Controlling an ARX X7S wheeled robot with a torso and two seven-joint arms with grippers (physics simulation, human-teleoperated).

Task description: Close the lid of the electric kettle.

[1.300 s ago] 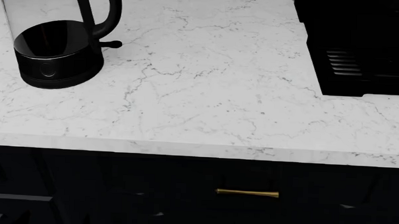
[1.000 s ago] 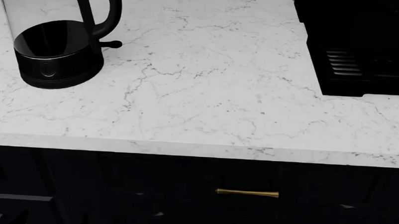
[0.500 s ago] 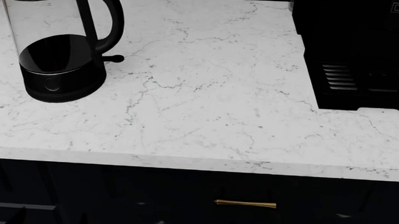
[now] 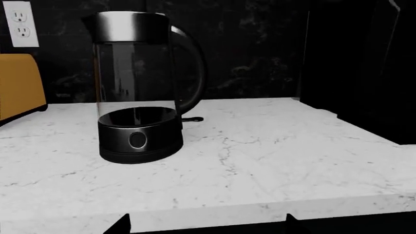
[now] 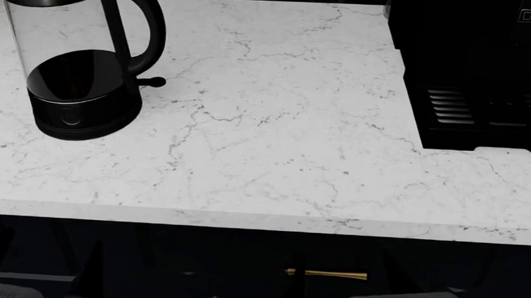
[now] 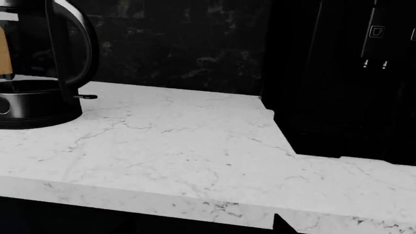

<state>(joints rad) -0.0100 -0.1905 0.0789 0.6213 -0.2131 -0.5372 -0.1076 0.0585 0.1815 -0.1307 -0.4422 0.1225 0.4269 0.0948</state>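
Note:
The electric kettle [image 5: 83, 56] stands at the counter's far left: a clear glass cylinder on a black base with a black loop handle. Its top is cut off in the head view. In the left wrist view the kettle [image 4: 138, 87] shows whole from the side, with a dark collar on top; the lid is not distinguishable there. My left gripper [image 4: 206, 228] is open and empty, low at the counter's front edge, well short of the kettle. My right gripper [image 6: 198, 229] is also low at the front edge; one fingertip [image 6: 283, 225] shows far to one side. The kettle [image 6: 39, 73] is partly in the right wrist view.
A boxy black machine [image 5: 480, 70] with a grille stands at the counter's right. A yellow appliance [image 4: 19, 87] and a wall outlet [image 4: 21, 24] are beyond the kettle. The white marble counter [image 5: 276, 123] tops dark cabinets with a brass drawer handle [image 5: 327, 274].
The head view has shifted, so the kettle and counter sit lower in frame and more of the kettle's glass shows. Grey arm parts have come in at the bottom edge.

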